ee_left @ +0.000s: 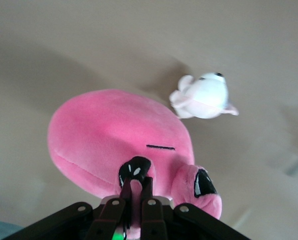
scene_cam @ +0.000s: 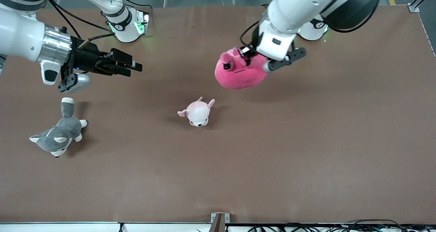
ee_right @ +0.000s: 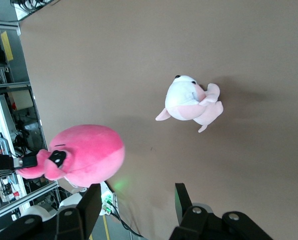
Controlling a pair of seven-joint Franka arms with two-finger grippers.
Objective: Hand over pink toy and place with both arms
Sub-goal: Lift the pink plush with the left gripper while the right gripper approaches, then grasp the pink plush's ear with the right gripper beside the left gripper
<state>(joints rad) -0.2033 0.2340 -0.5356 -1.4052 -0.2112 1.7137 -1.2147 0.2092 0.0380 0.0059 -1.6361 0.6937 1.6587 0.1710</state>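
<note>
The husky plush (scene_cam: 58,136) lies below the right gripper (scene_cam: 131,65), jaws wide; left gripper (scene_cam: 250,56) jaws clamp the pink toy (scene_cam: 238,76).

The left arm (scene_cam: 306,7) reached down from its base, its wrist bent over, and the left gripper (scene_cam: 246,53) hung in the air with its fingers (ee_left: 139,200) pinched tight on a nub of the pink toy (scene_cam: 238,73), which dangled below it. The right arm (scene_cam: 24,34) lay stretched level above the table, and the right gripper (scene_cam: 134,65) pointed down, tilted toward the left one, well apart from it, its fingers (ee_right: 91,202) spread and holding nothing.
</note>
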